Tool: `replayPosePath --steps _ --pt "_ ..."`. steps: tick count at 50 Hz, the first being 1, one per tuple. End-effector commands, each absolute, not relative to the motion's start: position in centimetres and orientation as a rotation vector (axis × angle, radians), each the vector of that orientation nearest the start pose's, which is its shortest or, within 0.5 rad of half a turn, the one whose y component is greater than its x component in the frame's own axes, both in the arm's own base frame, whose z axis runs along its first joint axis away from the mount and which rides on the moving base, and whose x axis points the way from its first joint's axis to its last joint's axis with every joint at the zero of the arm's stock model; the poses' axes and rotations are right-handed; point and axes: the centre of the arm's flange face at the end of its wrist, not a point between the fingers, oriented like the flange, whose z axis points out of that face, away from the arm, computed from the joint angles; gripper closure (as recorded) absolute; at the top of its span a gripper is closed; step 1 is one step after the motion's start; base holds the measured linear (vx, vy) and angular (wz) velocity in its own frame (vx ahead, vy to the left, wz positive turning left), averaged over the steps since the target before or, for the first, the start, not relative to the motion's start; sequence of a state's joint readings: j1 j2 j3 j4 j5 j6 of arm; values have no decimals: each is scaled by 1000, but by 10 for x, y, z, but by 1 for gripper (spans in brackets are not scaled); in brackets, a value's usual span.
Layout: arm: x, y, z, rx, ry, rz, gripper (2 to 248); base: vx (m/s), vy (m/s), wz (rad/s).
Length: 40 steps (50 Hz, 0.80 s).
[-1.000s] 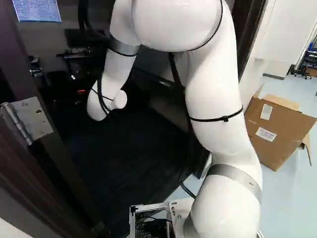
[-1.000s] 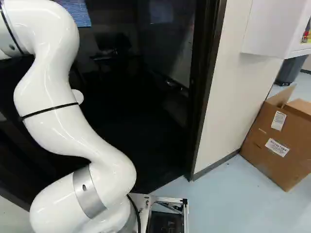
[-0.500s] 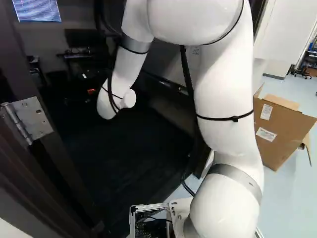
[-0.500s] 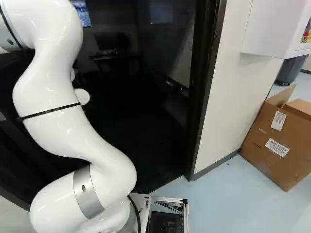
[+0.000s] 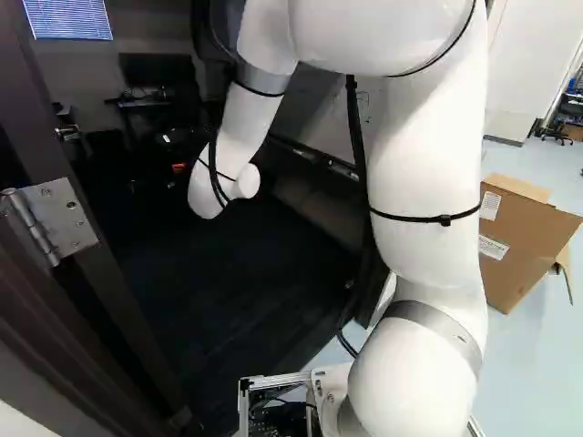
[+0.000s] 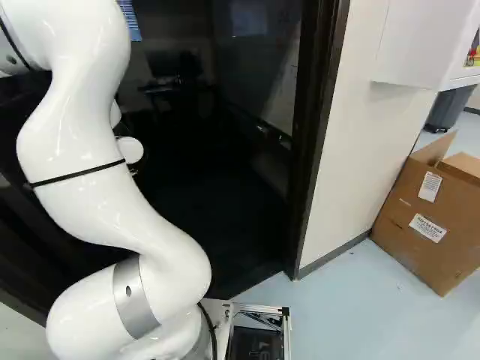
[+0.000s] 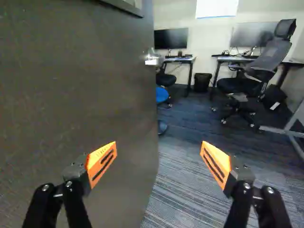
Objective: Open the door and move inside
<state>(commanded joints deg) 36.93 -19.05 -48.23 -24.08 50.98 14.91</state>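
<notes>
The dark door stands swung inward, its hinge plate (image 5: 59,218) at the left of the left base view. In the wrist view the door's face (image 7: 76,85) fills one side, and its metal handle (image 7: 152,58) is ahead near the free edge. My gripper (image 5: 178,167) shows small and dim past the white wrist in the left base view, inside the doorway. Seen from the wrist, the gripper (image 7: 158,154) has its fingers wide apart with nothing between them. One finger overlaps the door's face; whether it touches cannot be told. The handle is out of its grasp.
The doorway's dark frame (image 6: 319,135) and a pale wall (image 6: 356,142) stand right of the arm, with a cardboard box (image 6: 427,217) beyond. Inside the room are desks, monitors, an office chair (image 7: 256,71), a bin (image 7: 202,81) and carpet (image 7: 185,190).
The arm has swung to the right in the left base view, carrying the gripper with it. The base, the box and the door frame stay where they were.
</notes>
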Motion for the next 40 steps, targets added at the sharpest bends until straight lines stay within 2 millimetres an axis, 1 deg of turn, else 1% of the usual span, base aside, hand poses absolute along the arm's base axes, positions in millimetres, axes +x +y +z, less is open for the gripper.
replayPosePath --steps 10,20,26,40 --pt "423 339 416 -1859 -886 -1466 3 0 0 0" --pt "423 319 417 -1893 -853 -1490 3 0 0 0" --pt "423 304 417 -1919 -828 -1507 3 0 0 0" --pt "420 259 417 -1996 -749 -1557 3 0 0 0"
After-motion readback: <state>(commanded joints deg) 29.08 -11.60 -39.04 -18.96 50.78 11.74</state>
